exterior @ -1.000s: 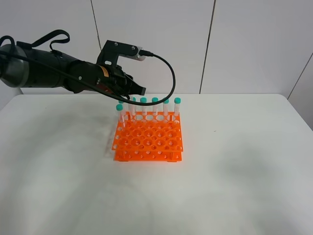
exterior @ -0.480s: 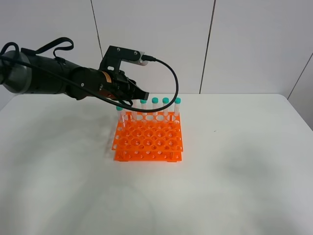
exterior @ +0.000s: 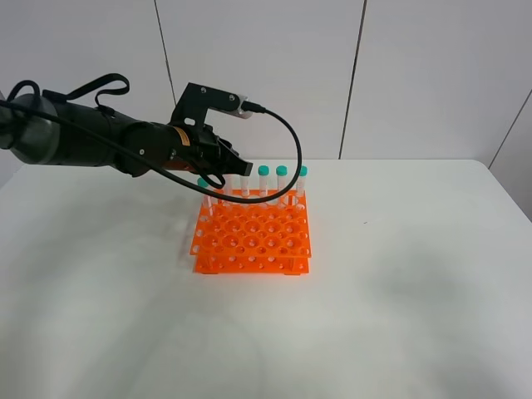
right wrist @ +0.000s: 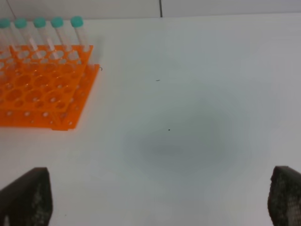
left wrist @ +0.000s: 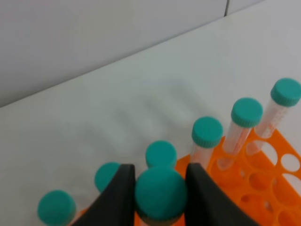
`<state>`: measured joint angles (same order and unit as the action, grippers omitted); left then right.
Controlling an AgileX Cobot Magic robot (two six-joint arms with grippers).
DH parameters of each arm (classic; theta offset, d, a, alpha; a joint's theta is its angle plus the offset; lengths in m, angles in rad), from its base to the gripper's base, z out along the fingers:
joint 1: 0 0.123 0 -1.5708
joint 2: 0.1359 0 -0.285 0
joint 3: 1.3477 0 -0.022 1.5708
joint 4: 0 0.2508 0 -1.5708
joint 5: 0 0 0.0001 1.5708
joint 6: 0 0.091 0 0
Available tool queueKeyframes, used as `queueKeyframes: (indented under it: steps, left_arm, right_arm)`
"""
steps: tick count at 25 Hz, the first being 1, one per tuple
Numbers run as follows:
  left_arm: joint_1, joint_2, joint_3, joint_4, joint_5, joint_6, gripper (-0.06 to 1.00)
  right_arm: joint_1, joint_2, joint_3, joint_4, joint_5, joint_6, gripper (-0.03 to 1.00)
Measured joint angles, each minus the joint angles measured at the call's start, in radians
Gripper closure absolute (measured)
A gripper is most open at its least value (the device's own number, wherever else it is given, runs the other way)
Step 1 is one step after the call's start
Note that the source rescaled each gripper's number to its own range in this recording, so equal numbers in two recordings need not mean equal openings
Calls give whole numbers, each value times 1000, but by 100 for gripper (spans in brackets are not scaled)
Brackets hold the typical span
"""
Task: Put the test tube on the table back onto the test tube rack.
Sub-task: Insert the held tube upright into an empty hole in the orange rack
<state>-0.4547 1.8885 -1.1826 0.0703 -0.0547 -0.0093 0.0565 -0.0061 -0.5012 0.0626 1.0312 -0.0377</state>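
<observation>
Vs 1 s ago, my L arm is sitting lower and closer over the rack's (exterior: 252,237) back row, hiding 2 caps. L pincer (left wrist: 160,200) is clamping 1 test tube (left wrist: 160,188) by its cap, above that row. 6 other tubes (left wrist: 207,133) are standing racked. 1 rack is resting on the table (exterior: 399,274). R pincer (right wrist: 160,202) is hanging spread apart.
</observation>
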Motion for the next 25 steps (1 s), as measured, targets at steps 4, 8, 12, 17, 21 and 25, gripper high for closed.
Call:
queueKeyframes:
  steps: [4, 8, 12, 17, 21, 25]
  left_arm:
    - [3, 14, 1, 1, 1, 9, 94]
    - [11, 14, 1, 1, 3, 9, 94]
    - [18, 14, 1, 1, 3, 9, 94]
    - [18, 14, 1, 1, 3, 9, 94]
    - [18, 14, 1, -23, 3, 9, 94]
    - [18, 14, 1, -33, 3, 9, 94]
  right_arm:
    - [0, 0, 0, 1, 0, 0, -3]
    - [0, 0, 0, 1, 0, 0, -3]
    - [0, 0, 0, 2, 0, 0, -3]
    - [0, 0, 0, 2, 0, 0, -3]
    - [0, 0, 0, 2, 0, 0, -3]
    - [0, 0, 0, 2, 0, 0, -3]
